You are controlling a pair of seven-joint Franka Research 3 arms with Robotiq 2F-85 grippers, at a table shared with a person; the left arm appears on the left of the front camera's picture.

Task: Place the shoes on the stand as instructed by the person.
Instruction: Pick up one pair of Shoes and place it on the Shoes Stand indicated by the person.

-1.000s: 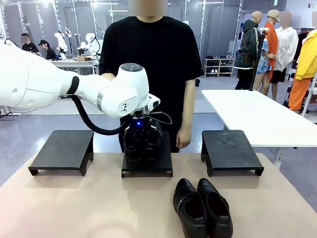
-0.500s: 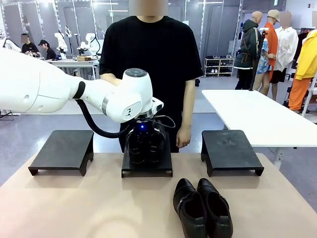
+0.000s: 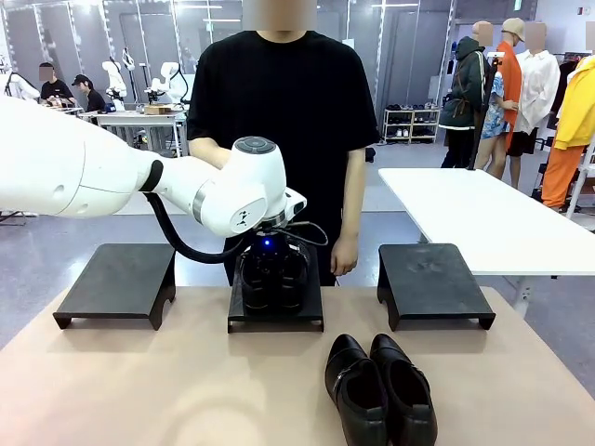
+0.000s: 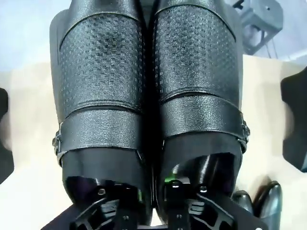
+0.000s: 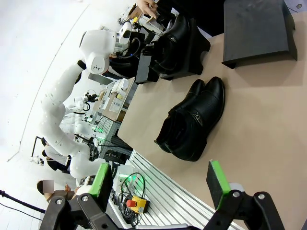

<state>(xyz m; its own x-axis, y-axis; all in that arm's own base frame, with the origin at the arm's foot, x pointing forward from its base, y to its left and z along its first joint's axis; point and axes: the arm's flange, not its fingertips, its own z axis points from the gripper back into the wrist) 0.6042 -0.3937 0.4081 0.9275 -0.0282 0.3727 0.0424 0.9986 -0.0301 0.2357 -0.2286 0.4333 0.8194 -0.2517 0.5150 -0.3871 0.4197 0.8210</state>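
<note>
Left gripper (image 4: 151, 203) is down in 1 pair of shoes (image 4: 148, 86), 1 finger in each shoe's opening with the 2 inner walls between them. Honestly can't tell if it's squeezing or loose, the fingers are mostly buried. That pair sits side by side, touching, on the middle stand (image 3: 276, 318) of 3 black stands. The left stand (image 3: 116, 279) and right stand (image 3: 432, 279) have nothing on them.

Right gripper (image 5: 159, 167) is spread wide, holding nothing, up off the bench (image 3: 139, 390) and well apart from everything. The other pair (image 3: 379, 390) lies on the bench, nearer the robot, toes pointing toward the stands. The person (image 3: 284, 121) stands right behind the middle stand, 1 hand (image 3: 344, 255) hanging down.
</note>
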